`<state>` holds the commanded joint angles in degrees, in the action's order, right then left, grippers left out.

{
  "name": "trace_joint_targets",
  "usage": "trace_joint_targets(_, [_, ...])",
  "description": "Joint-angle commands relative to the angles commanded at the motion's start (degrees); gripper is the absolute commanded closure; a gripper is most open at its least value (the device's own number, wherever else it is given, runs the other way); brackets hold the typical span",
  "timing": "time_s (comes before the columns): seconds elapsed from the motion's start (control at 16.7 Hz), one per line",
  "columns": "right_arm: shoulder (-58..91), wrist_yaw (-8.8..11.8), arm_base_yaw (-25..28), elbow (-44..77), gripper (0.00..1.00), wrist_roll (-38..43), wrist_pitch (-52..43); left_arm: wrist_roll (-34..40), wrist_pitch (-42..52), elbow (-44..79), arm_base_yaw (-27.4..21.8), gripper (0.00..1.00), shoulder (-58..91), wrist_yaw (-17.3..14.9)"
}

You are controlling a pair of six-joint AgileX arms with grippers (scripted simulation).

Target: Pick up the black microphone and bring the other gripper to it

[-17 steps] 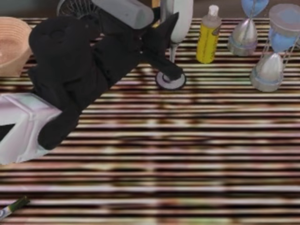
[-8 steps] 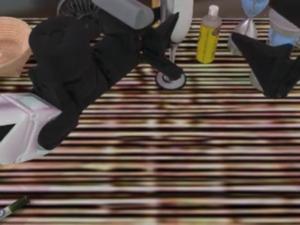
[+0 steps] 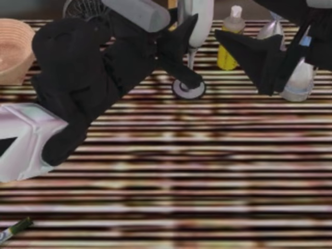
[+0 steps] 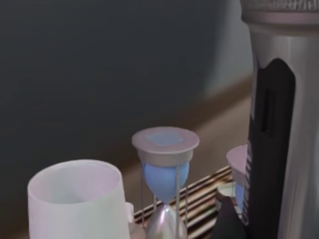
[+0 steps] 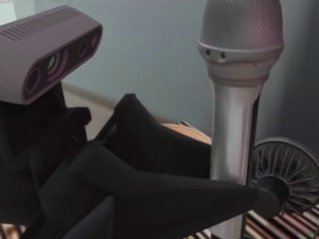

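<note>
my left gripper (image 3: 181, 52) is closed on the microphone (image 5: 234, 124), one finger crossing the lower handle. it holds the microphone upright at the table's far edge, mesh head up. the handle looks silver-grey with a black strip rather than all black. from above my own fingers mostly hide it. a wine glass (image 3: 199, 23) stands just beside that gripper, with the wire fan (image 5: 284, 174) behind.

my right gripper (image 3: 244, 62) hangs to the right with its jaws apart, over the yellow bottle (image 3: 228, 54) and in front of the hourglasses (image 3: 301, 78).

the risk, as i judge it, is crowding. if the right gripper travels low it could clip the bottle or the wine glass. if it closes too low on the handle it would pinch my left fingers instead of bare handle.

a second ago the right gripper was out of the top view. half a second ago it covered the hourglasses near the right edge, and now it is well further left. the left arm has not moved.
</note>
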<state>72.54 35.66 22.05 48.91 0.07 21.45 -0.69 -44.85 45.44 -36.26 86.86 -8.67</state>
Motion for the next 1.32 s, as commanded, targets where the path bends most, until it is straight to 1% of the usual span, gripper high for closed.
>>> trace_joint_targets(0.18, [0.0,-0.2,-0.2,-0.1,0.0,0.0,-0.1,0.0,0.0,0.0,0.0,1.0,0.0,0.0])
trace_joint_targets(0.3, [2.1,-1.2,1.1,1.9,0.0,0.1,0.5,0.0,0.0,0.0,0.0,1.0,0.0,0.0])
trace_joint_targets(0.42, [6.5,-3.2,3.1,5.4,0.0,0.2,1.3,0.0,0.0,0.0,0.0,1.0,0.0,0.0])
trace_joint_targets(0.66, [16.5,-8.0,7.7,13.1,0.0,0.4,3.2,0.0,0.0,0.0,0.0,1.0,0.0,0.0])
trace_joint_targets(0.78, [19.2,-9.5,9.2,15.5,0.0,0.5,3.7,0.0,0.0,0.0,0.0,1.0,0.0,0.0])
trace_joint_targets(0.84, [19.6,-9.8,9.5,15.9,0.0,0.5,3.8,0.0,0.0,0.0,0.0,1.0,0.0,0.0])
trace_joint_targets(1.02, [19.6,-9.8,9.5,15.9,0.0,0.5,3.8,0.0,0.0,0.0,0.0,1.0,0.0,0.0])
trace_joint_targets(1.32, [19.6,-9.8,9.5,15.9,0.38,0.5,3.8,0.0,0.0,0.0,0.0,1.0,0.0,0.0])
